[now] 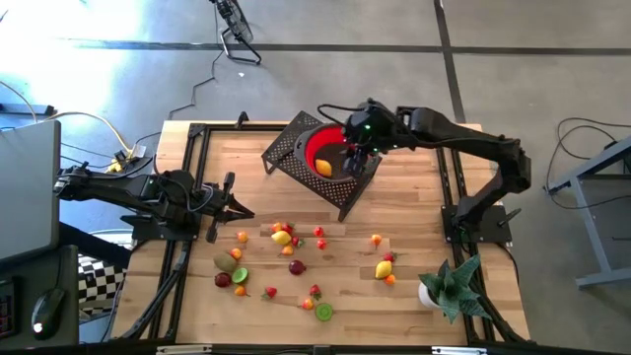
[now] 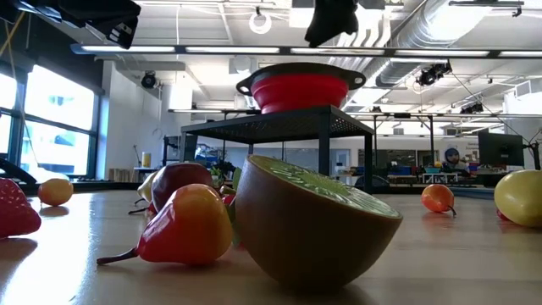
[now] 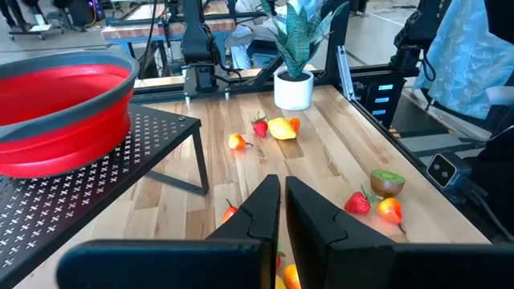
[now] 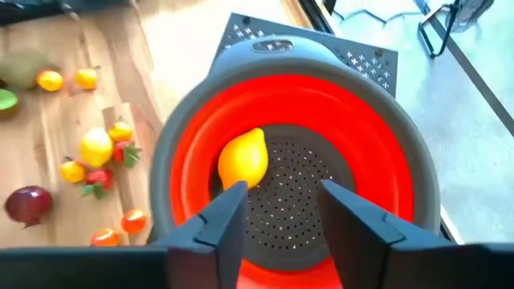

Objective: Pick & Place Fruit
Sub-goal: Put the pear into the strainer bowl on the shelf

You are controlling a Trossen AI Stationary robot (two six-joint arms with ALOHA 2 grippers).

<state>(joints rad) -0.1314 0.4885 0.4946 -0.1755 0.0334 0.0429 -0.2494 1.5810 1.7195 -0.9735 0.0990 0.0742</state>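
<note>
A red bowl (image 1: 317,150) with a grey rim stands on a black perforated stand (image 1: 288,148) at the table's far middle. One yellow-orange fruit (image 4: 242,159) lies inside it on the bowl's holed bottom. My right gripper (image 4: 281,207) hovers above the bowl, open, with nothing between its fingers. Several small fruits (image 1: 283,237) lie scattered on the wooden table nearer the front, among them a kiwi half (image 2: 313,224) and a yellow one (image 1: 384,268). My left gripper (image 1: 237,211) waits shut at the left, clear of the fruit.
A spiky green plant in a white pot (image 1: 449,286) stands at the near right corner. Black frame rails (image 1: 187,197) run along the table's left and right sides. Bare wood lies between the stand and the scattered fruit.
</note>
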